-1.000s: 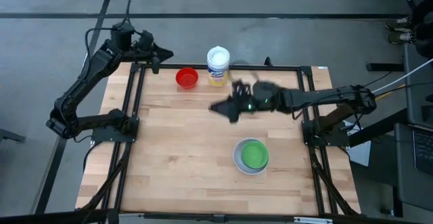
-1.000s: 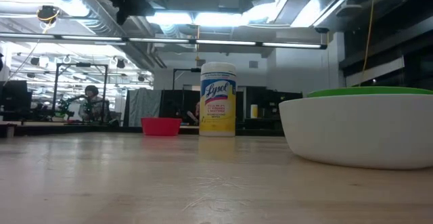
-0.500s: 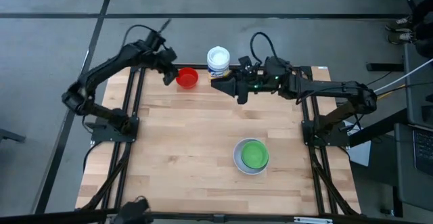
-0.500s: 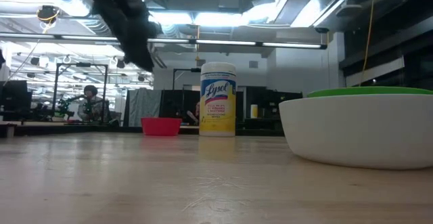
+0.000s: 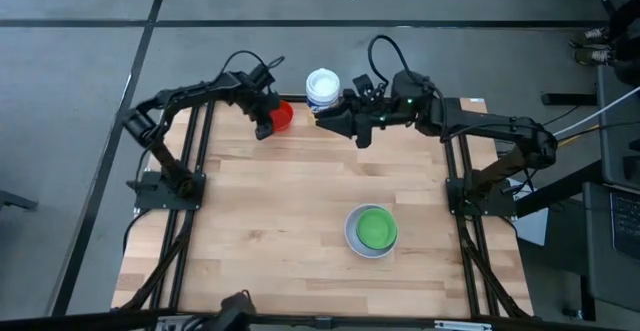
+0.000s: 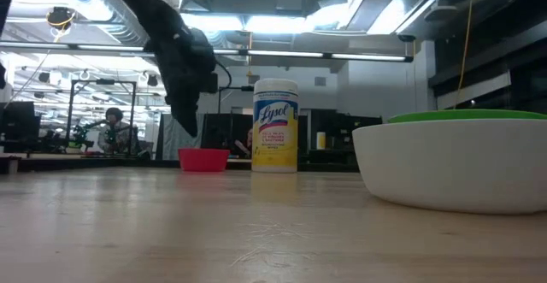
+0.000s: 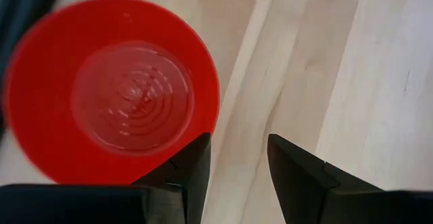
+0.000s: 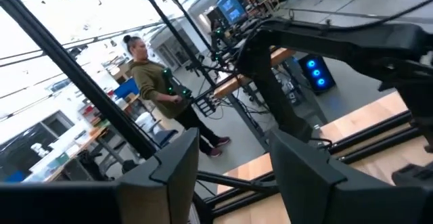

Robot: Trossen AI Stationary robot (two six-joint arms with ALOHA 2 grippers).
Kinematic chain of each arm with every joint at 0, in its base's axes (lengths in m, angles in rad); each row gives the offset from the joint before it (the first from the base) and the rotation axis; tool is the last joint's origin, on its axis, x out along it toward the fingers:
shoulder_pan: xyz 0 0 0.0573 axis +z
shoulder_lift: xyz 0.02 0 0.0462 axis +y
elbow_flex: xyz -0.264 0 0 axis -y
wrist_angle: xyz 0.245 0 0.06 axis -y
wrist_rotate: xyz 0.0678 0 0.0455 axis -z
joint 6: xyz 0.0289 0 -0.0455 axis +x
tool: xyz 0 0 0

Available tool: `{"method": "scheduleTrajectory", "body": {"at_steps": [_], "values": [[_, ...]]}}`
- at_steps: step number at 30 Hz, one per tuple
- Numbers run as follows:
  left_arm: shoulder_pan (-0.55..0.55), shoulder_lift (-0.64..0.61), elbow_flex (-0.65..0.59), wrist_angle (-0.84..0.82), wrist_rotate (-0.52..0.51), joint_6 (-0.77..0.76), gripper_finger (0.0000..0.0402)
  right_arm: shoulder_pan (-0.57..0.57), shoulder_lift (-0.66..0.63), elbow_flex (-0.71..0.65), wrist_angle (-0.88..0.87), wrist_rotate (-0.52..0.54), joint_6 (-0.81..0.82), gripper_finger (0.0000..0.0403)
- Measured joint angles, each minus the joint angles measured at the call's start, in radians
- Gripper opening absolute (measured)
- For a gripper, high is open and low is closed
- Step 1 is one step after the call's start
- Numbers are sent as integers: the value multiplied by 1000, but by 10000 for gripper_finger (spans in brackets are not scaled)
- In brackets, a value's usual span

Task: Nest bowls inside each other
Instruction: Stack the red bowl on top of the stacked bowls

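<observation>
One red bowl (image 5: 281, 116) under open, empty left tool (image 7: 237, 160) (right tool (image 5: 318, 121) likewise).

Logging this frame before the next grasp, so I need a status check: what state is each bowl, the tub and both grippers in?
Small red plastic bowl: upright, empty, alone near the far edge.
Green plastic bowl: nested inside the white bowl.
Large white plastic bowl: upright, holding the green bowl.
White cylindrical tub with yellow label: standing, lid on.
Left gripper: open, empty, beside the red bowl's rim.
Right gripper: open, empty, raised near the tub.
</observation>
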Motion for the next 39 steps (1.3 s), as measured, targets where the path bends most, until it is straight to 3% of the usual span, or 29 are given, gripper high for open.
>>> {"method": "scheduleTrajectory", "body": {"at_steps": [8, 31, 39], "values": [[-4, 60, 0, 33, -34, -1, 143, -6, 0, 0, -3, -42, -5, 173], [-3, 64, -3, 55, -42, -11, 143, -6, 0, 0, -6, -90, -8, 177], [-4, 146, -3, 36, -44, -9, 143, 4, 0, -1, -6, -91, -3, 167]]}}
